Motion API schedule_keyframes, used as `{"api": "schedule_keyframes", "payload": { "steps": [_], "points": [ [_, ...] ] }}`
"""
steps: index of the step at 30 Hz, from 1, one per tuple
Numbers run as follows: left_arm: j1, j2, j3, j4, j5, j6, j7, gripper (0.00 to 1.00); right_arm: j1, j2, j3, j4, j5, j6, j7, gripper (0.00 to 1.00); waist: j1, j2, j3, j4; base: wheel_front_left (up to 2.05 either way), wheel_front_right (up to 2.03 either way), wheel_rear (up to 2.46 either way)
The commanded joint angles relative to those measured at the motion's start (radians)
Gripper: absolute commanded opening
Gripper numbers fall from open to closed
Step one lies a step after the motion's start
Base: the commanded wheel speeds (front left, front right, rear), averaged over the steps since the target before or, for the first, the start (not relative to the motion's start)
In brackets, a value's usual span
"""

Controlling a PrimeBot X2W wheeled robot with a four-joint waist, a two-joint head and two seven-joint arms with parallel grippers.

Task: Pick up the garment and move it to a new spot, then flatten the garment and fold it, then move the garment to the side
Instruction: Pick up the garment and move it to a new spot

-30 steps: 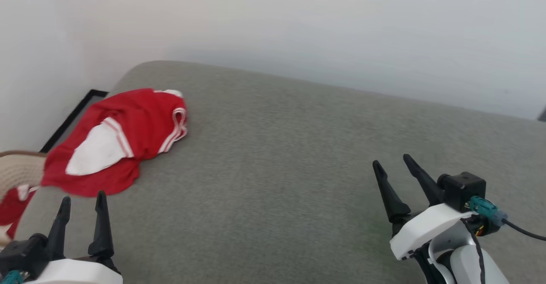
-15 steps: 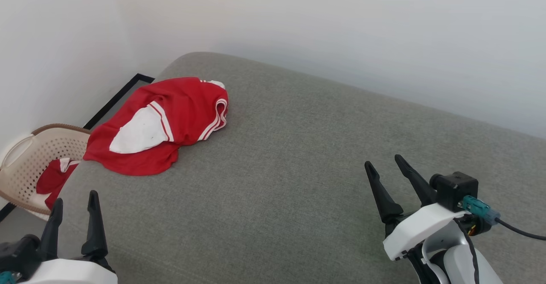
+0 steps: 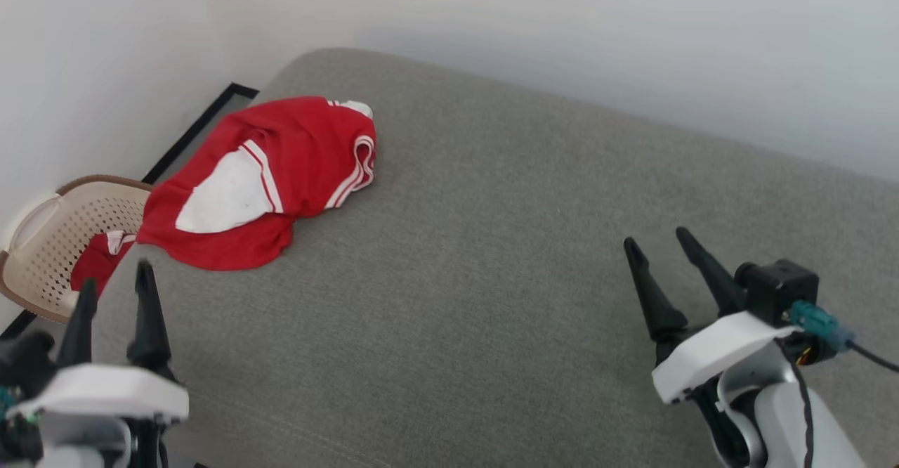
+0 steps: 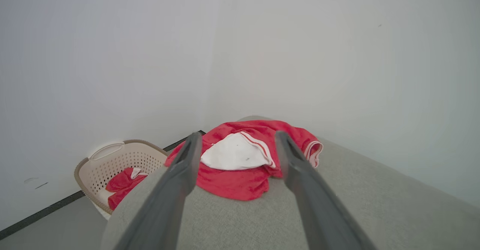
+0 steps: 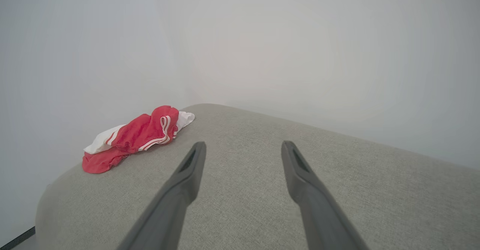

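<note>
Head view, garment (image 3: 302,152): it lay crumpled on the far left corner of the grey cushion (image 3: 491,243), with its near hem reaching the cushion's left edge.
Head view, long axis: it ran slanted, from the cushion's left edge toward its far corner; a white sleeve end lay on top.
Head view, left gripper (image 3: 116,280): it hovered at the near left corner of the cushion, jaws wide apart, holding nothing, fingers pointing toward the garment.
Head view, right gripper (image 3: 655,239): it stood over the near right part of the cushion, jaws also spread and empty, well apart from the garment.
Head view, basket (image 3: 42,243): beige and perforated, on the floor just off the cushion's left edge, with a small red cloth (image 3: 95,271) inside.
Left wrist view, relation: the garment (image 4: 240,182) lay straight ahead, framed between the two fingers, on the cushion's rounded end.
Right wrist view, relation: the garment (image 5: 142,133) lay far ahead and to the left, at the cushion's distant corner.
Nearer arm: the left one, in my judgement; a forward reach would meet the near hem first.
Writing: I could read none on the garment or the basket.
</note>
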Motion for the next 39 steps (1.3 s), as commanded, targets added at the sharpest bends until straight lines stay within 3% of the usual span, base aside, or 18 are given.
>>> {"api": "schedule_keyframes", "payload": {
  "steps": [1,11,19,26,34,39],
  "points": [
    [-0.038,0.007,-0.003,0.016,-0.004,-0.005,0.005,1.00,-0.016,-0.009,-0.007,-0.014,-0.005,0.000,0.007,1.00,0.0000,0.0000,0.028,-0.015,0.00,0.00,0.00],
    [-0.274,0.035,-0.015,0.170,-0.016,-0.051,0.002,1.00,-0.076,-0.047,-0.025,-0.092,-0.032,0.000,0.055,1.00,0.0000,0.0000,0.163,-0.066,0.00,0.00,0.00],
    [-0.536,0.050,-0.033,0.423,-0.032,-0.128,-0.013,1.00,-0.129,-0.093,-0.037,-0.188,-0.051,0.000,0.114,1.00,0.0000,0.0000,0.295,-0.094,0.00,0.00,0.00],
    [-0.743,0.055,-0.055,0.679,-0.046,-0.162,-0.005,1.00,-0.165,-0.123,-0.035,-0.285,-0.058,0.000,0.171,1.00,0.0000,0.0000,0.389,-0.123,0.00,0.00,0.00],
    [-0.929,0.070,-0.067,0.964,-0.075,-0.165,0.112,1.00,-0.183,-0.154,-0.049,-0.410,-0.065,0.000,0.255,1.00,0.0000,0.0000,0.479,-0.153,0.00,0.00,0.00],
    [-1.014,0.081,-0.079,1.074,-0.079,-0.156,0.204,1.00,-0.181,-0.165,-0.063,-0.474,-0.069,0.000,0.305,1.00,0.0000,0.0000,0.527,-0.167,0.00,0.00,0.00]
  ]
}}
